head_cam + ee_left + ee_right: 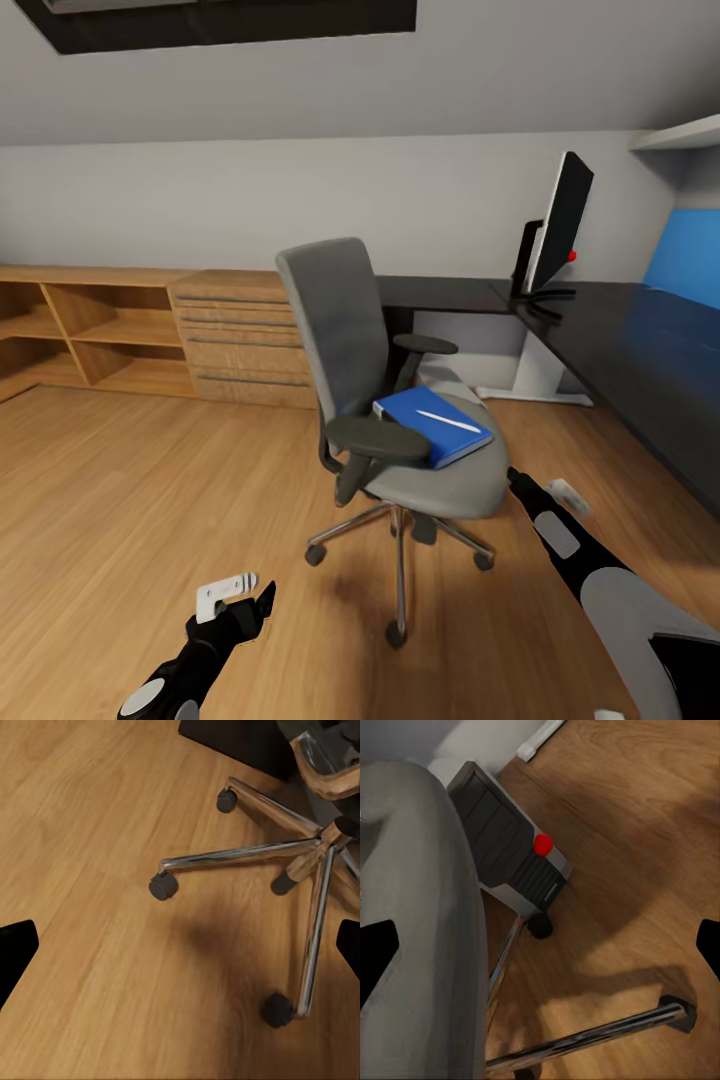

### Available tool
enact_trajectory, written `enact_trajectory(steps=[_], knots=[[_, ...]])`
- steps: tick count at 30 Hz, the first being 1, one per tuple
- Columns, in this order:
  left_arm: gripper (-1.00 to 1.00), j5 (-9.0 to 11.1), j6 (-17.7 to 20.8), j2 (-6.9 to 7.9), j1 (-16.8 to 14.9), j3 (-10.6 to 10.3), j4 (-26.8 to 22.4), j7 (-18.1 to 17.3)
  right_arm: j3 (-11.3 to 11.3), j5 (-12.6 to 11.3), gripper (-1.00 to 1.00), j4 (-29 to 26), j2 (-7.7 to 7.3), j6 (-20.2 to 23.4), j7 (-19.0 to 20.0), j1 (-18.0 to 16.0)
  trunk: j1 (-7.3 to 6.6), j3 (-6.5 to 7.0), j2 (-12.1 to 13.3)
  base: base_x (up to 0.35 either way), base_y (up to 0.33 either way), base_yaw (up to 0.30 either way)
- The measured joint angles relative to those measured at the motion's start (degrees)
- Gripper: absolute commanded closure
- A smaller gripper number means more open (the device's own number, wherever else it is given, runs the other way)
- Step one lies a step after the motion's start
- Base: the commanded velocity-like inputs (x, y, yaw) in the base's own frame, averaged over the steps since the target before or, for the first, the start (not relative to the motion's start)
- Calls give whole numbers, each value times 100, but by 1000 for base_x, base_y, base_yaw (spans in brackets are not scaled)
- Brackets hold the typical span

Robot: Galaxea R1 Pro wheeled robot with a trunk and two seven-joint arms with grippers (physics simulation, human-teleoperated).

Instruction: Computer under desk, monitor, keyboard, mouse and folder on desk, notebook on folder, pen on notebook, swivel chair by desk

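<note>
The left gripper [243, 597] hangs low over the floor [150, 480] at about seven o'clock in the head view, its fingers spread and empty; in its wrist view the two dark fingertips [15, 952] sit far apart at the picture's edges, with bare oak planks between them and the chair's chrome star base [315, 862] and black casters [163, 886] just beyond; the right gripper [545, 490] reaches forward at about five o'clock, close beside the front edge of the seat of the swivel chair [400, 400], not visibly touching it; its fingers are also wide apart and hold nothing, as the dark tips [375, 960] at either edge of its wrist view show; that view looks past the grey seat cushion [420, 922] to the computer [510, 847], a pale tower with a dark grilled front and a red light, standing on the floor beside a white desk foot; on the chair seat lies the blue folder [432, 424], with the white pen [447, 422] resting on top of it; whether the notebook is there I cannot tell; at two o'clock the desk [600, 330] runs along the wall, glossy black, and the monitor [558, 225] stands on it, seen nearly edge-on; at nine o'clock low oak cabinets [150, 330] line the wall
</note>
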Motion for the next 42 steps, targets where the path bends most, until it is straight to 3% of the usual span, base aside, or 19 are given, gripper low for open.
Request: enact_trajectory(steps=[10, 30, 42], knots=[[-100, -5, 0, 6, 1, 7, -1, 0, -11, 5, -100, 29, 36, -1, 4, 6, 3, -4, 0, 49, 0, 19], [-100, -8, 0, 6, 2, 2, -2, 0, -13, 31, -100, -315, 57, 2, 28, 4, 2, -101, -1, 85, 0, 157], [-100, -6, 0, 6, 0, 4, 1, 0, 12, 9, -100, -314, 44, 4, 42, 6, 2, -108, -1, 1, 0, 12]])
